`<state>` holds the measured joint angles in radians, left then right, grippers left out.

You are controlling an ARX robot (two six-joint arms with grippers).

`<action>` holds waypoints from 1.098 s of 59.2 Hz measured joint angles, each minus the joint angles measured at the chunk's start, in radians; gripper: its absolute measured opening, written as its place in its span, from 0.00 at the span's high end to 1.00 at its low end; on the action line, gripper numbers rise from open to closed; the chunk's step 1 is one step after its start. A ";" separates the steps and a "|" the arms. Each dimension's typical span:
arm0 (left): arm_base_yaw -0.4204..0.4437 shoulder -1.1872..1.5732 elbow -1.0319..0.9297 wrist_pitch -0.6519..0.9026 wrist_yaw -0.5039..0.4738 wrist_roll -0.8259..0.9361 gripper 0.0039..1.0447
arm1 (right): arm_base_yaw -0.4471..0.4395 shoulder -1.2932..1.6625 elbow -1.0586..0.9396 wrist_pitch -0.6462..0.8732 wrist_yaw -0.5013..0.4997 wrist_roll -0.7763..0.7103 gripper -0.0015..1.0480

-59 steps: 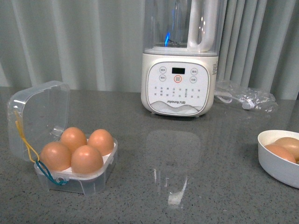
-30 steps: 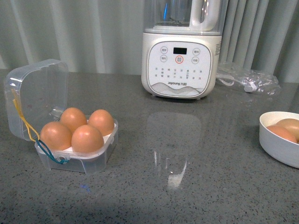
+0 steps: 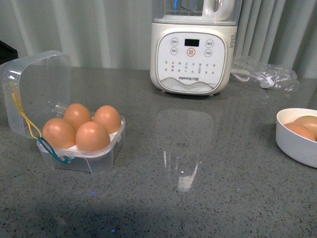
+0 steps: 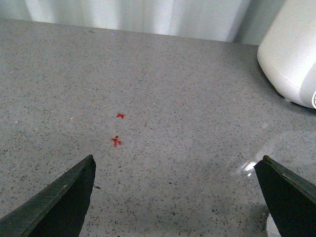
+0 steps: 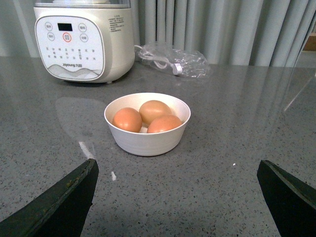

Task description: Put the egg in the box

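Observation:
The clear box (image 3: pixel 97 161) stands at the left of the grey counter with its lid (image 3: pixel 37 91) open, yellow and blue loops at its left side. Several brown eggs fill its white tray; the front one (image 3: pixel 92 137) is nearest me. A black gripper tip shows at the left edge of the front view. My left gripper (image 4: pixel 177 197) is open and empty over bare counter with two red marks (image 4: pixel 118 128). My right gripper (image 5: pixel 177 197) is open and empty, a short way in front of a white bowl (image 5: pixel 147 140) holding three brown eggs (image 5: pixel 127 119).
A white blender (image 3: pixel 192 54) stands at the back middle; it also shows in the right wrist view (image 5: pixel 81 42) and at the left wrist view's edge (image 4: pixel 291 54). A clear plastic bag with a cable (image 3: pixel 265 74) lies right of it. The bowl (image 3: pixel 293 144) sits at the right edge.
The front view has tilted downward: box, blender and bowl sit higher in the picture than before. Nothing on the counter has moved.

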<state>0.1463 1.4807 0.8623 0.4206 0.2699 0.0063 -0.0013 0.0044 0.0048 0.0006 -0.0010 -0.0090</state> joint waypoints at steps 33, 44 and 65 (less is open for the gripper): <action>-0.222 -0.212 -0.161 -0.070 -0.073 0.027 0.06 | 0.000 0.000 0.000 0.000 0.000 0.000 0.07; -0.344 -0.238 -0.195 -0.071 -0.129 0.035 0.06 | 0.000 0.000 0.000 0.000 0.000 0.000 0.07; -0.464 -0.257 -0.204 -0.108 -0.174 0.069 0.06 | 0.000 0.000 0.000 0.000 0.000 0.000 0.07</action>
<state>-0.3180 1.2240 0.6579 0.3130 0.0959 0.0753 -0.0013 0.0044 0.0051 0.0006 -0.0010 -0.0090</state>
